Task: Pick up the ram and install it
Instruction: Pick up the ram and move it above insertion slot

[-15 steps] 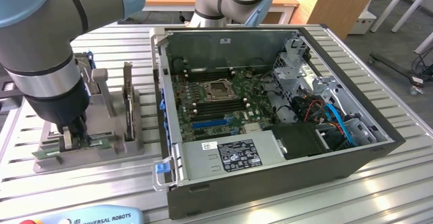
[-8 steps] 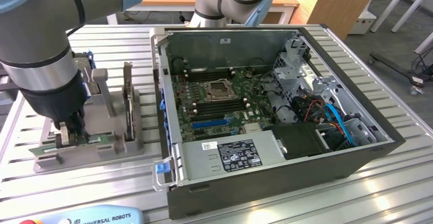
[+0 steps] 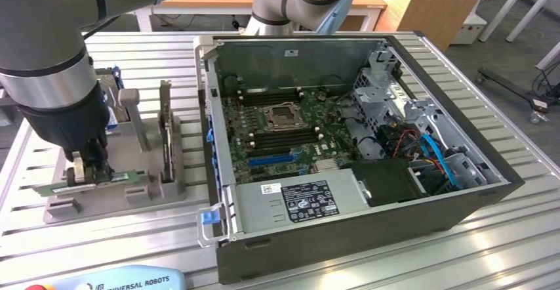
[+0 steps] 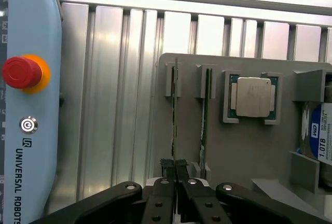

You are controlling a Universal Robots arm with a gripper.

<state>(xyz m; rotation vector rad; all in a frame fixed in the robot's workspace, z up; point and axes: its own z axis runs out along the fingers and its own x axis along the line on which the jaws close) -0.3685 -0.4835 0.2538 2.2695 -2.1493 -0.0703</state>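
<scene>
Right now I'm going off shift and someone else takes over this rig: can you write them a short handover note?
Pincer: shut on the ram, pinching the middle of its thin edge.
Ram: held on edge above its slot in the grey holder, beside a second stick; it looks lifted.
Done: the grasp and the lift.
Left: the ram is not yet installed in the open computer case.

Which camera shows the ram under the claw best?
The exterior view: the ram shows its long green side, held above the grey holder with the claw shut on it. The wrist view shows it edge-on, a thin line running away from the claw.
</scene>
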